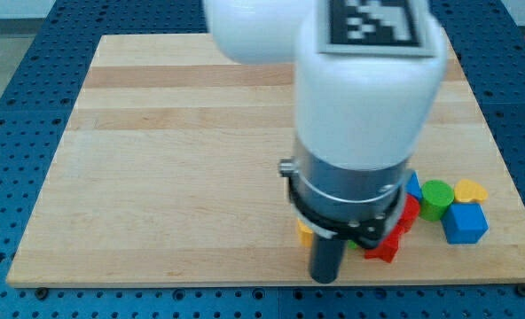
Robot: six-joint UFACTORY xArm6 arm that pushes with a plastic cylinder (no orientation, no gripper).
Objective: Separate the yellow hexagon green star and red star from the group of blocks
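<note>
My arm's white body (pixel 369 80) covers the lower right of the wooden board (pixel 183 177) and hides part of the block group. The dark rod comes out below it and my tip (pixel 326 278) sits near the board's bottom edge. A small yellow piece (pixel 305 234) shows just left of the rod; its shape cannot be made out. A red block (pixel 392 239), partly hidden, lies just right of the rod. A sliver of the green star shows.
Right of the arm lie a green cylinder (pixel 436 198), a yellow heart (pixel 471 190) and a blue cube (pixel 466 222), close together near the board's right edge. A sliver of another blue block (pixel 413 186) shows beside the arm.
</note>
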